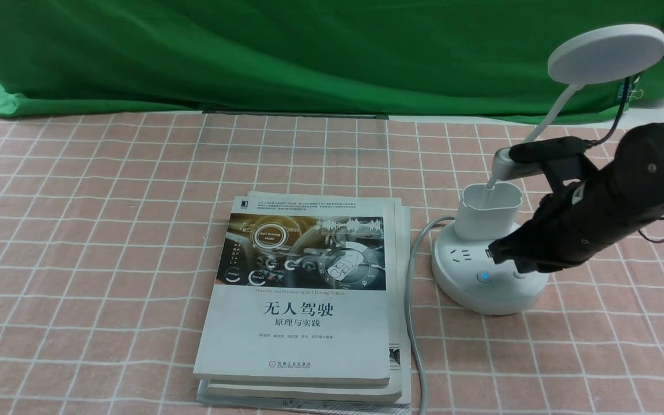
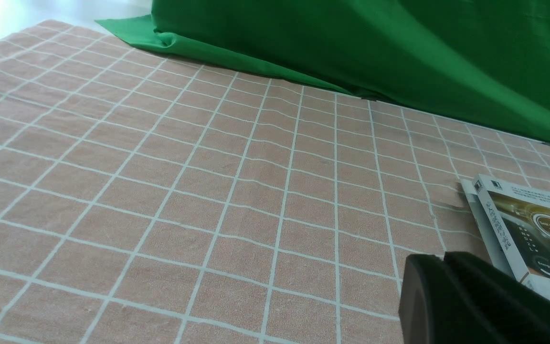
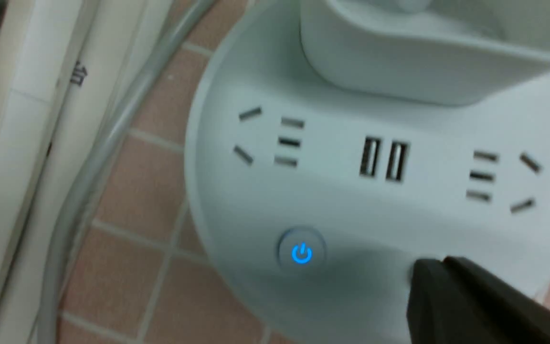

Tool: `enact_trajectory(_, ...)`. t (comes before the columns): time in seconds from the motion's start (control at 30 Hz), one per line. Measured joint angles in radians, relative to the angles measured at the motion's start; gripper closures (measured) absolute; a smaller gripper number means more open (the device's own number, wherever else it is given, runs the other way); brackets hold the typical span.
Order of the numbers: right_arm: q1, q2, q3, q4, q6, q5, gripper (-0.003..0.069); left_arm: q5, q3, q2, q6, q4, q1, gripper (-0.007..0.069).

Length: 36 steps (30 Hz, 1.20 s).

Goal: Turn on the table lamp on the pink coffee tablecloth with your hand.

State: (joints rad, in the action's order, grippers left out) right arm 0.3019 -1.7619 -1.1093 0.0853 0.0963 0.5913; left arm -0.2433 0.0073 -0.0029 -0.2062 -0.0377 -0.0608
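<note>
**Right claw** [image 1: 513, 259], seen from across the room: jaws closed tip to tip, with nothing held between them. The tip sits inside the front rim of the table lamp [image 1: 490, 216]; whether it presses the surface or stands just clear cannot be told. Just beside the tip, towards the left arm, a round power button [image 3: 301, 253] glows blue. Behind the tip, on the lamp's round base [image 1: 464, 291], two USB ports [image 3: 384, 160] sit between sockets. Beyond those stands the cup-shaped holder [image 1: 485, 222], from which the thin gooseneck [image 1: 551, 112] curves up over the claw to the flat disc head [image 1: 607, 53], well above it. A grey cord [image 1: 410, 288] leaves the base on the side away from the claw and runs toward the robot along a stack of books [image 1: 303, 300], the top one a Chinese text on self-driving. All lie on the pink coffee tablecloth [image 1: 78, 230], gridded in white, with a green cloth [image 1: 309, 52] hanging at its far edge.

**Left claw** [image 2: 442, 260]: likewise closed and empty, over bare tablecloth, with the books' corner in sight past it
</note>
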Motion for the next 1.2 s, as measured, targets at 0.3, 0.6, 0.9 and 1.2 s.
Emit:
enact_trajectory(0.3,-0.003,-0.057,-0.015,0.0,0.002,0.003,0.063,0.0,0.0,0.0,-0.002,0.0,0.0,0.0606)
enact_trajectory(0.6,-0.011,-0.045,-0.021,0.009,0.014,0.015,0.063,0.0,0.0,0.0,-0.001,0.0,0.0,0.0606)
enact_trajectory(0.9,0.001,0.136,-0.014,0.006,0.023,0.115,0.063,0.0,0.0,0.0,-0.001,0.0,0.0,0.0606)
enact_trajectory(1.2,0.012,0.351,0.137,0.013,0.008,0.183,0.063,0.0,0.0,0.0,-0.001,0.0,0.0,0.0606)
